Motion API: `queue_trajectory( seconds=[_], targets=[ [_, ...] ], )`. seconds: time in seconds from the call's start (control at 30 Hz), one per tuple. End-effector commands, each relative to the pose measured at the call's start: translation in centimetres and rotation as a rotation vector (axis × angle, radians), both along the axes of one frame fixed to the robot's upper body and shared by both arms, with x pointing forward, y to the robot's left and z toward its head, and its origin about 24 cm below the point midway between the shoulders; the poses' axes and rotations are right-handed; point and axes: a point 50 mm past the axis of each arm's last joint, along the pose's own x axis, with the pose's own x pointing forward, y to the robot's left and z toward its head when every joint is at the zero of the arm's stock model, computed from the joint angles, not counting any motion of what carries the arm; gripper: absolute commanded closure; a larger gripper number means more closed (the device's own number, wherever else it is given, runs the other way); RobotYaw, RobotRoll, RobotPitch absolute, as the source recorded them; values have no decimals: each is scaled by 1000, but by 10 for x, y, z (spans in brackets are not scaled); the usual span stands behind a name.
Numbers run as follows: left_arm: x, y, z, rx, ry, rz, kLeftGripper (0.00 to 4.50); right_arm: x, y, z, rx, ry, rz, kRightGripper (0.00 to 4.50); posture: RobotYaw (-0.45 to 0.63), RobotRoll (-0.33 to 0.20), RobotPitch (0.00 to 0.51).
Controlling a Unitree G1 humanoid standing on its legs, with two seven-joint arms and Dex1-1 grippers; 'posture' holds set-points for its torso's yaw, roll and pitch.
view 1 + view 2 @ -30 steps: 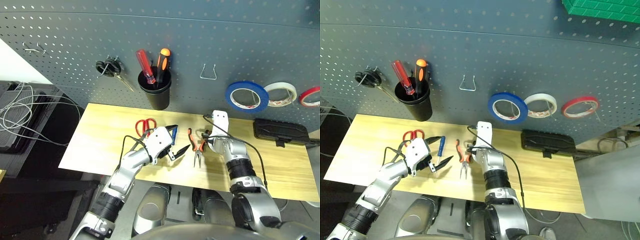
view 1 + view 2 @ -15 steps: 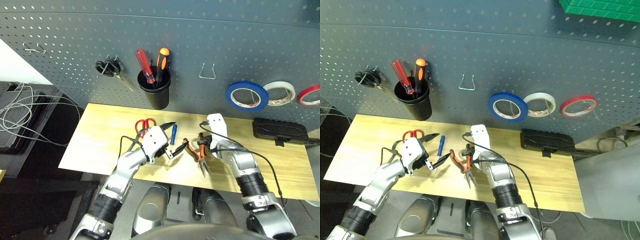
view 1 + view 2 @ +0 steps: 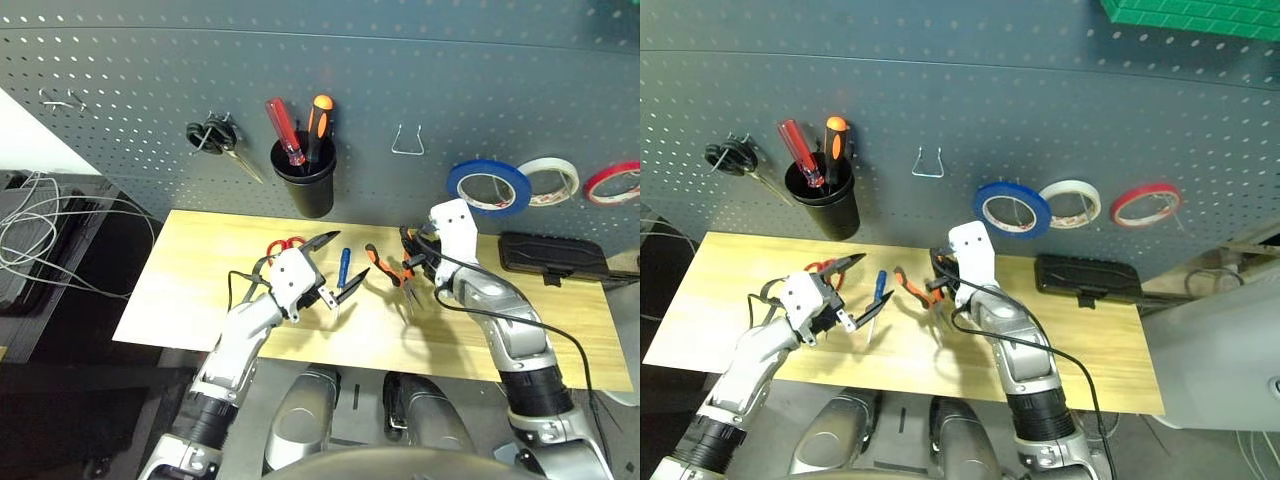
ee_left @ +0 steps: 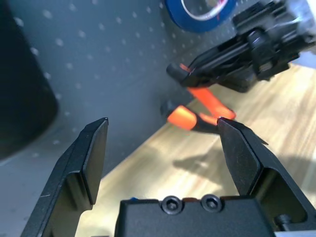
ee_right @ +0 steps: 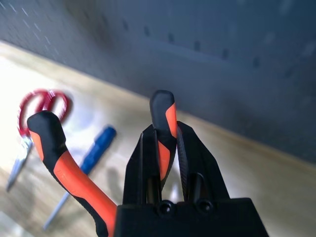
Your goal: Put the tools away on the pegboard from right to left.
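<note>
A: Right hand (image 3: 412,250)?
B: Clamped on orange-and-black-handled pliers (image 3: 390,272), above the tabletop (image 3: 200,270), pegboard (image 3: 400,70) beyond.
A: Left hand (image 3: 330,268)?
B: Spread wide, holding nothing; pliers just right of it. No legible writing.

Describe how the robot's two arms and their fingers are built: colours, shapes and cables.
Both forearms are silver metal with ribbed black sleeves near the elbow. Each ends in a white boxy wrist housing, with a thin black cable looping along the arm. The left gripper and the right gripper each carry two black fingers: flat, tapering blades fixed to a black base with two hex screws.
</note>
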Motion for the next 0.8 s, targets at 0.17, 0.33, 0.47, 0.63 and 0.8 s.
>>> queue_trajectory(
  seconds=[0.17, 0.33, 0.47, 0.63, 0.8],
  targets=[
    [-2, 12, -1, -5, -11, 19, 0, 2, 1, 41, 76, -203, -11, 4212, 94, 0, 193],
    [-1, 12, -2, -9, -8, 6, 0, 1, 6, 67, 119, -338, 17, 4212, 88, 0, 191],
    [-2, 7, -1, -34, -8, -27, 0, -1, 8, 77, 140, -397, 40, 4212, 84, 0, 193],
    [-4, 0, 8, -96, -36, -62, 0, -2, 8, 90, 225, -453, 44, 4212, 75, 0, 190],
    [-1, -4, 19, -158, -71, -80, 0, 3, 11, 109, 297, -508, 51, 4212, 72, 0, 185]
  ],
)
